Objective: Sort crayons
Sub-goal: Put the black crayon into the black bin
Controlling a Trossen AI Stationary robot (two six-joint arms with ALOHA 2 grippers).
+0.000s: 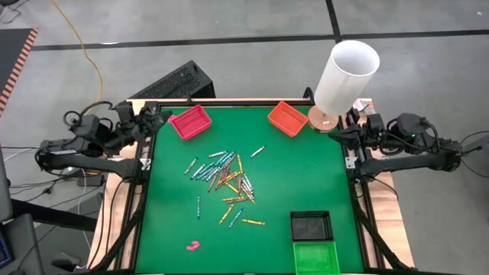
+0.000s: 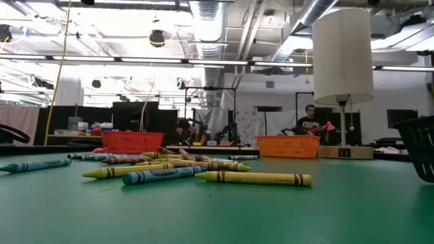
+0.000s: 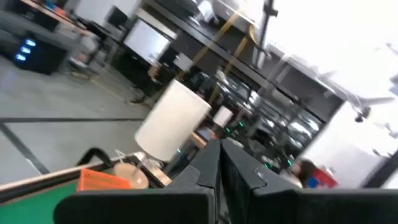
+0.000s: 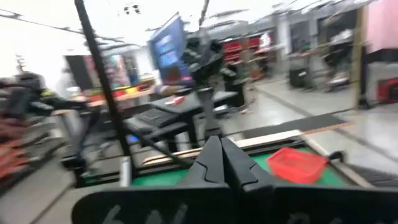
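Dozens of crayons (image 1: 225, 177) mid-table, axes mixed | both grippers clenched, empty

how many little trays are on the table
4: a pink-red tray at the far left corner, an orange tray at the far right by the lamp, and a black tray with a green tray beside it at the near right edge.

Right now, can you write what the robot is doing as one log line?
phase: not started | crayons: loose pile mid-table | left gripper: shut, moving at left edge | right gripper: shut, moving at right edge | holding: nothing
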